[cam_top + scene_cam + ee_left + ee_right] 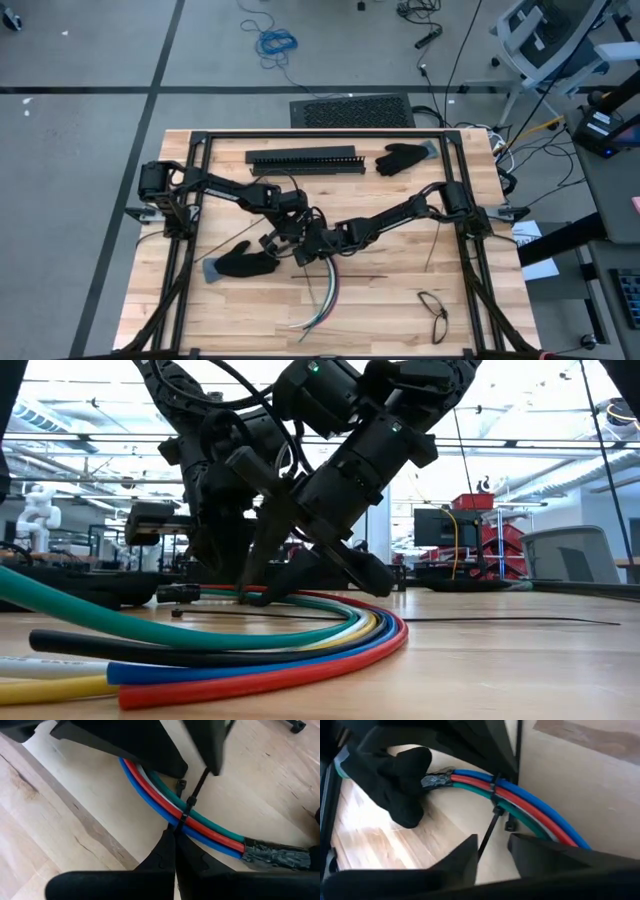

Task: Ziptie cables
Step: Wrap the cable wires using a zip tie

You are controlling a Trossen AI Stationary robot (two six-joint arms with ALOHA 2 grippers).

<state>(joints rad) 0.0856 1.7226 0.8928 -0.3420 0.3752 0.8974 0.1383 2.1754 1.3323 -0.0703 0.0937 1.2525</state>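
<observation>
Both claws meet over the middle of the bench (400,300), right at the cables (328,290).

The left claw (175,832) is pressed together, its fingertips pinching the zip tie (186,812) where it wraps the bundle, touching the blue cable's side.

The right claw (492,845) is partly spread, its two fingers either side of the tie's loose tail (486,836); the tail runs between them, but whether they touch it I cannot tell.

The cables lie on the bench in a curved bundle, blue, red, white and green side by side, bound by the black tie. One end of the bundle is wrapped in grey tape (275,855), next to a black glove (395,775). In the low view the bundle sweeps across the front of the bench, with yellow and black strands too.
</observation>
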